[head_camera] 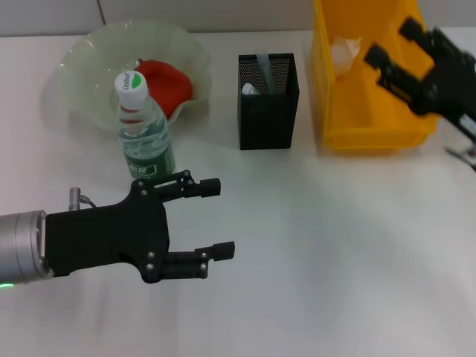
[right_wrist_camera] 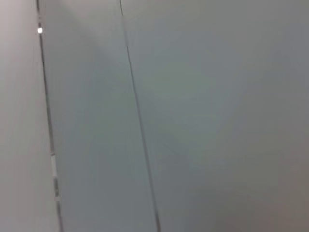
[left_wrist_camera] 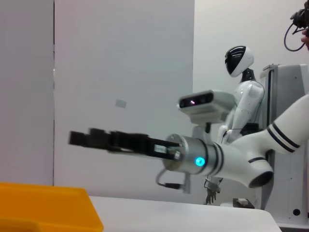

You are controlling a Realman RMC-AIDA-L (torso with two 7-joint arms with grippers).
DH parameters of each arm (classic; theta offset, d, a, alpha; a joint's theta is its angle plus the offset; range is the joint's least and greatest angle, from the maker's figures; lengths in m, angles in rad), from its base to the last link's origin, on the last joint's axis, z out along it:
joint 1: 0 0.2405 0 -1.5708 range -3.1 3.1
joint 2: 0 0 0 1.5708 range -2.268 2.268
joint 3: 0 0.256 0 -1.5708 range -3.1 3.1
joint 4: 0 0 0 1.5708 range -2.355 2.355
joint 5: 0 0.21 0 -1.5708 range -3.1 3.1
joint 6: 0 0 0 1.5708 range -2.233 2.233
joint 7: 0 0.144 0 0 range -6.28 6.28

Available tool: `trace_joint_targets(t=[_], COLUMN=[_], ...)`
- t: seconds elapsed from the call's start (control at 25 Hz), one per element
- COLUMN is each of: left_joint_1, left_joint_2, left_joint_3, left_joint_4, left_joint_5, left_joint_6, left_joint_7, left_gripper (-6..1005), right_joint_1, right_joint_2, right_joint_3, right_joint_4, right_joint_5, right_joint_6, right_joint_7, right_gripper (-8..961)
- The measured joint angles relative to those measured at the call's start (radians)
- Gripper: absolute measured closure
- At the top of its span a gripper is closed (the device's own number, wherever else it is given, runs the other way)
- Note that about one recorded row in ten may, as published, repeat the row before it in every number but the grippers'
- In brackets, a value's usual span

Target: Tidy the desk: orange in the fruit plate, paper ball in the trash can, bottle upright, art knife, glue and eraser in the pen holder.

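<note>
From my head camera I start at the left edge, where the left gripper [head_camera: 217,220] hangs low over the white desk [head_camera: 335,260], its two fingers spread wide with nothing between them. Just behind it stands the bottle [head_camera: 143,130], upright, white cap on top and a green label around its body. Behind the bottle sits the fruit plate [head_camera: 89,52], a pale, wavy-rimmed glass dish, and inside it I see the orange [head_camera: 165,83] (it reads more red than orange on my screen), partly hidden by the bottle's neck.

Moving toward the middle, the pen holder [head_camera: 268,111] is a black mesh box standing well apart from the plate. A pale upright stick and a small white piece show above and through the mesh; I cannot tell which of the knife, glue or eraser they are.

Further right is the trash can [head_camera: 357,119], a yellow bin near the far edge of the desk. The paper ball [head_camera: 344,53] lies inside it, against the wall nearest the pen holder. The right gripper [head_camera: 388,46] hovers above the bin's open top, fingers parted and empty. My left wrist camera catches that same arm from the side, over a corner of the yellow bin. My right wrist camera shows only a blank grey wall.
</note>
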Motion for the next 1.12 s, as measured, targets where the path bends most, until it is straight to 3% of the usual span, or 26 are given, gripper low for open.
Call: trace_joint_targets(t=[0.08, 0.16, 0.28, 0.48, 0.84, 1.12], left_joint_1=[0.001, 0.001, 0.002, -0.01, -0.019, 0.0], left_joint_2=[-0.001, -0.001, -0.001, -0.001, -0.001, 0.001], left_joint_3=[0.0, 0.0, 0.006, 0.002, 0.019, 0.024], left_joint_4=[0.0, 0.0, -0.001, -0.047, -0.078, -0.095], left_joint_5=[0.0, 0.0, -0.001, -0.002, 0.006, 0.011], left_joint_6=[0.0, 0.001, 0.003, -0.008, -0.015, -0.012], left_joint_7=[0.0, 0.0, 0.0, -0.001, -0.001, 0.001], left_gripper=[189, 189, 189, 189, 189, 189], right_joint_1=[-0.069, -0.086, -0.15, -0.196, -0.2, -0.182], right_joint_2=[-0.001, -0.001, -0.002, 0.005, 0.002, 0.001], right_joint_3=[0.002, 0.004, 0.011, 0.011, 0.012, 0.005], right_joint_4=[-0.044, -0.054, -0.13, -0.167, -0.187, -0.179], right_joint_5=[-0.091, -0.124, -0.32, -0.43, -0.472, -0.564], right_joint_6=[-0.06, -0.088, -0.189, -0.274, -0.387, -0.337], right_joint_7=[0.016, 0.016, 0.059, 0.071, 0.061, 0.044], right_gripper=[129, 130, 130, 130, 130, 130])
